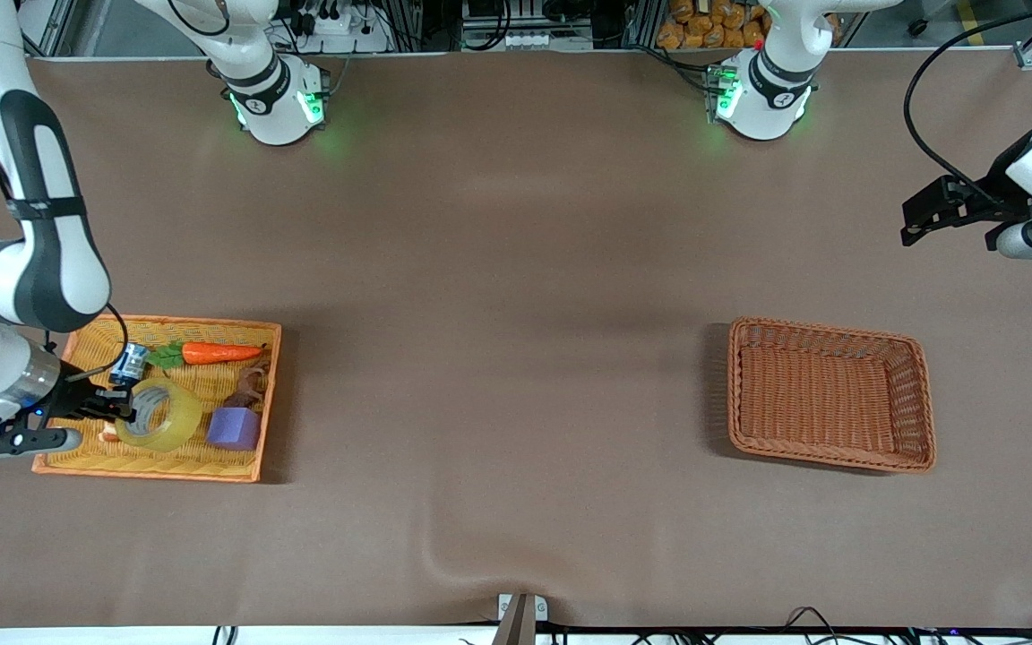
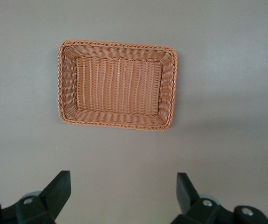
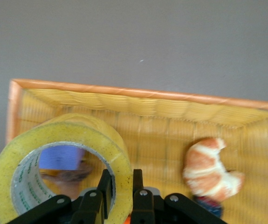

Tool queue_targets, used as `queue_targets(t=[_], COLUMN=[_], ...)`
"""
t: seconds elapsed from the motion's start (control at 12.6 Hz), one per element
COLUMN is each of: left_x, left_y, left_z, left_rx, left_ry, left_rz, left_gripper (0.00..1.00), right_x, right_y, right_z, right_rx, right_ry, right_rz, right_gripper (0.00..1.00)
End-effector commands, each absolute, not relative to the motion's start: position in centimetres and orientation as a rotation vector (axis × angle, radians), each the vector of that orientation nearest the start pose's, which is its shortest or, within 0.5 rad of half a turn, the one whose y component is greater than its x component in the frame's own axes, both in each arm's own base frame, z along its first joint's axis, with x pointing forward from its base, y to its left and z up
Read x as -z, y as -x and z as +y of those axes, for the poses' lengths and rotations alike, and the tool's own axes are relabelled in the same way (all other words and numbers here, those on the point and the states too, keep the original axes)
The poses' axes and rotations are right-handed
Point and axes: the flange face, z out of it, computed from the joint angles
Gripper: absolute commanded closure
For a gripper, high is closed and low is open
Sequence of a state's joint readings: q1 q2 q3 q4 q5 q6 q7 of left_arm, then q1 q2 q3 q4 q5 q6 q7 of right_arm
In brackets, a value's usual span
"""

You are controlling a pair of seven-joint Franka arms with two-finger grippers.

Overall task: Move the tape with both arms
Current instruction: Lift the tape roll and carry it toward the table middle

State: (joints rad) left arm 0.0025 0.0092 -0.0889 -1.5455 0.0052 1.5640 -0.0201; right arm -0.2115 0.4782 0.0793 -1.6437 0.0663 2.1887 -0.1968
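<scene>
Tape (image 1: 160,415) pinched by right gripper (image 1: 118,408); purple cube (image 1: 233,428) beside.

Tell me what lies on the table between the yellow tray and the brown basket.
Nothing: the front view shows bare table between the yellow tray and the brown basket.

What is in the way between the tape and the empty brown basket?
Nothing visible. The right gripper is shut on the tape over the yellow tray. From there to the brown basket the table lies bare. The left gripper waits open above that basket's end of the table.
</scene>
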Motion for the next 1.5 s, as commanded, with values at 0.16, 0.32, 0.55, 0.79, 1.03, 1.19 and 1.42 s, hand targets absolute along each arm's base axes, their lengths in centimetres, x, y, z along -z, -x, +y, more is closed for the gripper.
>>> queue_targets(t=[0.16,0.32,0.55,0.79,1.03,1.19,1.42], left_x=[-63.5,-63.4,-63.1,-63.1,-62.8,-62.8,-62.7], left_y=[-54.8,-54.8,-54.8,-54.8,-54.9,-54.9,-55.0], left_z=[-4.9,-4.9,-5.0,-5.0,-5.1,-5.2,-5.3], left_rx=[0.008,0.003,-0.004,-0.004,-0.017,-0.019,-0.022], left_ry=[3.157,3.158,3.159,3.159,3.17,3.187,3.187], left_rz=[0.088,0.088,0.088,0.088,0.083,0.07,0.065], left_gripper=[0.0,0.0,0.0,0.0,0.0,0.0,0.0], right_x=[-37.3,-37.2,-37.6,-34.0,-29.2,-27.4,-26.3], right_y=[-67.5,-66.5,-64.9,-62.9,-59.9,-58.4,-56.1], right_z=[3.7,12.6,22.3,31.0,38.2,42.5,45.6], right_rx=[0.015,-0.011,-0.002,0.054,0.052,0.041,0.022], right_ry=[2.987,2.985,2.946,2.892,2.926,2.913,2.924], right_rz=[0.381,0.52,0.702,0.929,1.024,1.057,1.059], right_gripper=[1.0,1.0,1.0,1.0,1.0,1.0,0.24])
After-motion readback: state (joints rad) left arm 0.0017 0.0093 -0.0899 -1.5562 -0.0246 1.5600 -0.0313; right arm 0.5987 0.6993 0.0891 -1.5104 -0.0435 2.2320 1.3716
